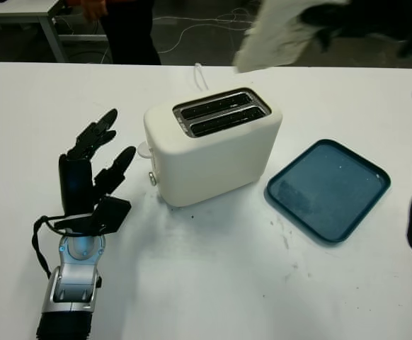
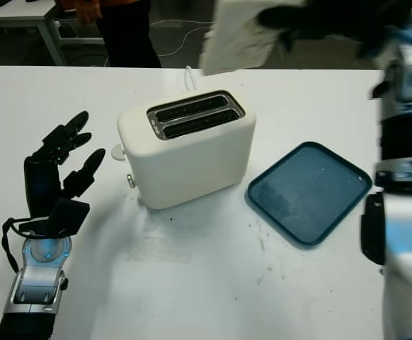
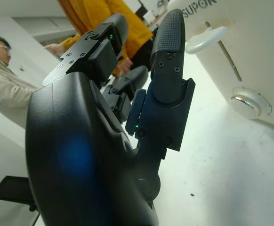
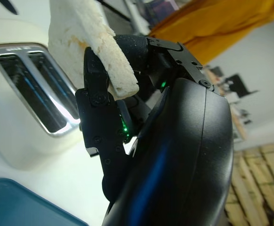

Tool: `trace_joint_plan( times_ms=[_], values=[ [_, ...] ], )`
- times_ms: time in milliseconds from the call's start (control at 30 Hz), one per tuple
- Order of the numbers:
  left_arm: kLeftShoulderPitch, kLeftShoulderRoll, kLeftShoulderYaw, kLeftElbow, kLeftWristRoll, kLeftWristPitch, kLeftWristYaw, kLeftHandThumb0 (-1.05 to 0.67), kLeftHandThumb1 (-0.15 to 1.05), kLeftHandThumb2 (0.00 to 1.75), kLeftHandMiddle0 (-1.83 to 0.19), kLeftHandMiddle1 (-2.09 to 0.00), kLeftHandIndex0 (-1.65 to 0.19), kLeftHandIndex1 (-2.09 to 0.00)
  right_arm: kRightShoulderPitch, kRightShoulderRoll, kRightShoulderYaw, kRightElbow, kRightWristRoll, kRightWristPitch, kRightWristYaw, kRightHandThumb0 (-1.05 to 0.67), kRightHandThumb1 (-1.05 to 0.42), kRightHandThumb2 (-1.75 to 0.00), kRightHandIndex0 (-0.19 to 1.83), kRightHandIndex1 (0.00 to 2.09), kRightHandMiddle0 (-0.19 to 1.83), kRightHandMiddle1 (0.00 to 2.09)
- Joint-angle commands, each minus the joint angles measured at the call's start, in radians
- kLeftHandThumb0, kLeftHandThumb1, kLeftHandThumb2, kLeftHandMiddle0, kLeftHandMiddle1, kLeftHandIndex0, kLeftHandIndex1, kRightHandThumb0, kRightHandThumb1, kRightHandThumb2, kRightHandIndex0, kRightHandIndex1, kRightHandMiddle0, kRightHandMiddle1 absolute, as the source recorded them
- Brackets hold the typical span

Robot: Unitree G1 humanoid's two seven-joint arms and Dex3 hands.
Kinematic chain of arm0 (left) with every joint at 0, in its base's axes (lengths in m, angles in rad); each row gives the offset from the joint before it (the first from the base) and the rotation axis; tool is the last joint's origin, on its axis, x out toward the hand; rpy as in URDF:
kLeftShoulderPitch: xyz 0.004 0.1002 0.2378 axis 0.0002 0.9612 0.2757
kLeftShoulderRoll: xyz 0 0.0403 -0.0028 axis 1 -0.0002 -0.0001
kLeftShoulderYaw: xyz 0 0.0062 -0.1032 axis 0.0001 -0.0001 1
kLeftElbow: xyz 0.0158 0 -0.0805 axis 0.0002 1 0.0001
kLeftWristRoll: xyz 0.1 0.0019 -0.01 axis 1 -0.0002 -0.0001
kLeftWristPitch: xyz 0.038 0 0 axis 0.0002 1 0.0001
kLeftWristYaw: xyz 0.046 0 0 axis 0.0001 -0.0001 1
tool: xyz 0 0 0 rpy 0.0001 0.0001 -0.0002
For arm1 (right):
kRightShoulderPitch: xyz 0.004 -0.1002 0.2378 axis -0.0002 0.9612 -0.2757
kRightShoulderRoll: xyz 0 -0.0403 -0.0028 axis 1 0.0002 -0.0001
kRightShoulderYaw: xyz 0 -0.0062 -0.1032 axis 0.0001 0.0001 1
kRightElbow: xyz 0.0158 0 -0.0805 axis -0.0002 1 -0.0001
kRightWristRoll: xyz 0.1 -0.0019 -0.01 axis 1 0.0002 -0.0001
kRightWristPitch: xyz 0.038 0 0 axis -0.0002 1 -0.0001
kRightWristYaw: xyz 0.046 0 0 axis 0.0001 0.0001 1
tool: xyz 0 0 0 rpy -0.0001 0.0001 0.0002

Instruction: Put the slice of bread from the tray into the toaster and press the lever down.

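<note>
At the near left our left robot hand (image 1: 93,177) hung open above the worktop (image 1: 213,283), just beside the toaster (image 1: 213,145) and its lever (image 3: 205,40). The blue tray (image 1: 328,189) lay bare to the right. Our right robot hand (image 4: 108,89), clamped on the bread slice (image 1: 273,35), hovered beyond the toaster; we judged lowering it into a slot (image 1: 227,120) came next.

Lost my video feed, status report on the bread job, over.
Right robot hand shut on bread slice, up above the toaster. Left robot hand open beside toaster. Tray bare. Slots unobstructed.
</note>
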Motion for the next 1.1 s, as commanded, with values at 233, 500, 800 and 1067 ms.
trace_joint_plan(
  times_ms=[233, 500, 800, 1067],
  values=[
    [0.005, -0.007, 0.001, -0.013, -0.001, 0.003, 0.004, -0.59, 0.92, 0.25, -0.56, -0.54, -0.66, 0.0, -0.074, 0.099, 0.041, 0.296, -0.112, -0.205, -0.01, -0.4, -0.92, -0.26, 1.11, 1.75, 0.9, 1.75],
    [0.001, -0.005, 0.004, -0.005, 0.007, -0.003, 0.008, -0.59, 0.92, 0.25, -0.57, -0.54, -0.67, 0.0, -0.096, 0.142, 0.05, 0.4, -0.164, -0.257, -0.005, -0.54, -0.92, -0.19, 1.11, 1.75, 0.91, 1.75],
    [0.002, -0.003, 0.006, 0.0, 0.009, -0.006, 0.009, -0.6, 0.92, 0.25, -0.58, -0.54, -0.67, 0.0, -0.065, 0.11, 0.002, 0.305, -0.134, -0.2, 0.009, -0.48, -0.92, -0.25, 1.07, 1.75, 0.85, 1.75],
    [0.004, -0.006, 0.003, -0.004, 0.009, 0.0, 0.005, -0.59, 0.92, 0.25, -0.58, -0.53, -0.67, 0.0, -0.034, 0.096, -0.046, 0.174, -0.091, -0.161, 0.01, -0.48, -0.92, -0.25, 1.07, 1.75, 0.85, 1.75]
  ],
)
